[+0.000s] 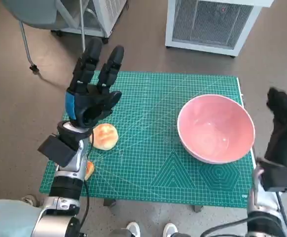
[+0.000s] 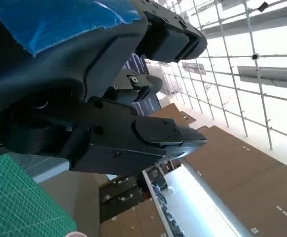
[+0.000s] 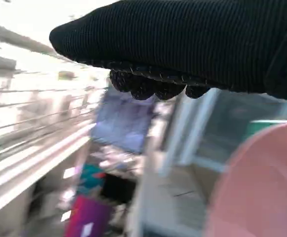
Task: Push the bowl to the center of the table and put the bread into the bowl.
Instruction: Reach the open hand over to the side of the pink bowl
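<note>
You see the pink bowl (image 1: 216, 128) right of centre in the head view, on the green cutting mat (image 1: 148, 148), its rim close to the mat's right edge. The bread roll (image 1: 104, 136) lies at left-centre, partly hidden behind the left hand (image 1: 90, 96), which is raised above it, fingers spread and holding nothing. The right hand (image 1: 283, 129) stands at the right edge, beside the bowl; contact cannot be judged, nor whether its fingers are closed. The right wrist view is blurred; only a cut-off pink rim shows at lower right.
</note>
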### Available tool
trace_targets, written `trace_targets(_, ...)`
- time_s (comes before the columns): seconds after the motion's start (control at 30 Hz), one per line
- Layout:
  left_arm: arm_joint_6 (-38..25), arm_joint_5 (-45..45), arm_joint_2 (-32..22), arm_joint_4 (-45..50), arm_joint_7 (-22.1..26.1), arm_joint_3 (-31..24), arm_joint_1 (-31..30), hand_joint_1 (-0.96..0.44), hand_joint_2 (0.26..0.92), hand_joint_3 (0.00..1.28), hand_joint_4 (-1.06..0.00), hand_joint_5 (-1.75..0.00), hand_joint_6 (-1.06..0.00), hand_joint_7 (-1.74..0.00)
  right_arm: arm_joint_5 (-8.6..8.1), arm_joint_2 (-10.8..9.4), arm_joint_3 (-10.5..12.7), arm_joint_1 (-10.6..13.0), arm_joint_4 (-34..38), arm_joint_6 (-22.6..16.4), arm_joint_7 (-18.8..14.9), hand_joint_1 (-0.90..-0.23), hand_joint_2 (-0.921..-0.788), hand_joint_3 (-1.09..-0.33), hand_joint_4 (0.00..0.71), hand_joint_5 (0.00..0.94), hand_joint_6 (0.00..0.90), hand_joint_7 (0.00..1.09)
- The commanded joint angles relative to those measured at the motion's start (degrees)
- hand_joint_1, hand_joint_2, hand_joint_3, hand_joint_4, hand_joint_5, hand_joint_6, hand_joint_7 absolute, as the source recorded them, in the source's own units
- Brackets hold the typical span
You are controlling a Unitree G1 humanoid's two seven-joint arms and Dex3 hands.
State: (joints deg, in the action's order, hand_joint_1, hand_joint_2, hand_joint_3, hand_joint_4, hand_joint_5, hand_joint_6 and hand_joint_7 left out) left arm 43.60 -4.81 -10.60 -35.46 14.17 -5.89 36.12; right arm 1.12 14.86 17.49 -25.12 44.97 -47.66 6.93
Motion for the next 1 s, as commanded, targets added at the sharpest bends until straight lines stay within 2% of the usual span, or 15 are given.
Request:
trace_targets(0.03, -0.52, 0.26, 0.27, 0.21, -0.44, 0.19, -0.40, -0.16, 0.921, 0.20, -0.37, -0.01, -0.40, -0.01, -2.66, -1.63, 0.07, -1.07, 5.49, 1.51, -0.73, -0.446, -0.921, -0.865, 0.276, 0.000, -0.001, 0.60)
trace_targets(0.2, -0.48, 0.17, -0.04, -0.06, -0.15, 0.21, -0.20, -0.16, 0.921, 0.20, -0.37, -0.01, -0.40, 0.00, -5.60, -2.87, -0.09, -3.70, 9.63, 2.68, -3.52, -0.440, -0.921, -0.866, 0.277, 0.003, 0.002, 0.59)
trace_targets(0.4, -0.38, -0.35, -0.55, -0.22, 0.43, 0.03, -0.18, -0.17, 0.921, 0.20, -0.36, 0.00, -0.40, 0.00, -7.82, -4.41, -0.35, -6.58, 13.53, 3.68, -6.55, -0.441, -0.921, -0.864, 0.274, 0.001, -0.001, 0.58)
trace_targets(0.7, -0.48, 0.28, -1.51, 0.76, -0.06, -0.35, -0.97, -0.18, 0.921, 0.20, -0.35, 0.00, -0.40, 0.00, -7.97, -7.02, -1.96, -10.26, 17.05, 5.76, -8.23, -0.444, -0.921, -0.874, 0.271, 0.002, 0.004, 0.57)
trace_targets(1.0, -0.86, 0.93, -2.24, 1.74, -1.08, -0.71, -1.79, -0.19, 0.921, 0.20, -0.35, 0.00, -0.41, 0.00, -8.32, -8.62, -2.62, -14.11, 20.28, 8.02, -10.38, -0.452, -0.921, -0.874, 0.269, 0.001, 0.018, 0.55)
